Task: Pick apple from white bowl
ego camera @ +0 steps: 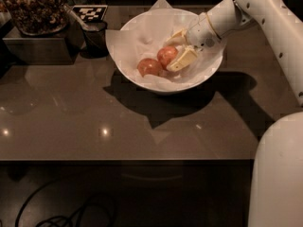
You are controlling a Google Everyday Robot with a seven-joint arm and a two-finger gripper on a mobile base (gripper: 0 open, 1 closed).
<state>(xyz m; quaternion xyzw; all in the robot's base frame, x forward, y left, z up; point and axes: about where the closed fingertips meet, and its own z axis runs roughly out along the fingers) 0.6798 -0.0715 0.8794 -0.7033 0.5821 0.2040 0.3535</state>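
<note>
The white bowl (142, 30), lined with crinkled white paper, stands on the dark table at the back centre. Two apples lie in it. The orange-red apple (166, 56) is on the right, and a darker-red apple (149, 67) with a pale lower edge lies just left of it. My gripper (177, 48) reaches into the bowl from the right, tilted down. Its fingers straddle the right side of the orange-red apple. The lower finger (183, 59) is against the apple, and the upper finger (178, 35) is against its far side.
A small dark cup (96, 36) stands just left of the bowl, with a black-and-white tag (89, 12) behind it. A tray of dark snacks (32, 6) sits on a box at the back left. My white arm (274, 18) and base fill the right side.
</note>
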